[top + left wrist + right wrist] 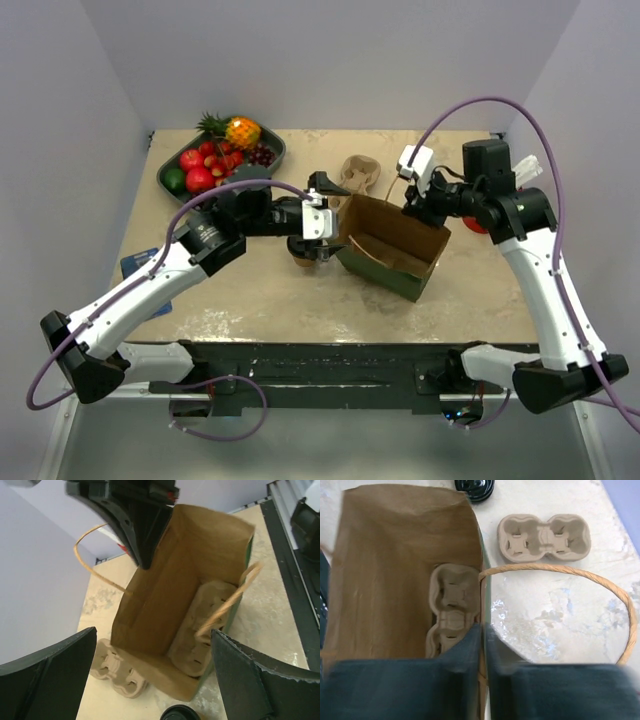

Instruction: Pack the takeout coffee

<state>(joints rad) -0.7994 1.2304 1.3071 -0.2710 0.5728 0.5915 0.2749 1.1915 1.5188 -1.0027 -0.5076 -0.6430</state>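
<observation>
Beige mottled bench (250,290), boxed in by pale walls. Item: brown paper bag (385,272), green outside, centre of the top view, mouth open. Item: right hand (484,632), closed on the bag's rim, propping the mouth open. Item: left hand (154,635), spread wide and holding nothing, facing the bag from the left of the top view. Item: coffee cup (476,487), black lid on, standing on the bench just outside the bag and close below the left hand; not yet packed; only one is visible. Item: pulp cup carrier (452,605) inside the bag against one side wall; whether it lies flat or leans cannot be told. Hazards, as judged: the bag is steadied by a single pinch and could fold or slide if nudged. The twisted-paper handle (227,605) shows across the mouth in the left wrist view and could snag a descending cup. A tilted carrier would tip the cup and spill it. Also present: spare carrier (544,537) on the bench beside the bag, fruit tray (160,180) at upper left of the top view; neither blocks the short path from cup to bag.
</observation>
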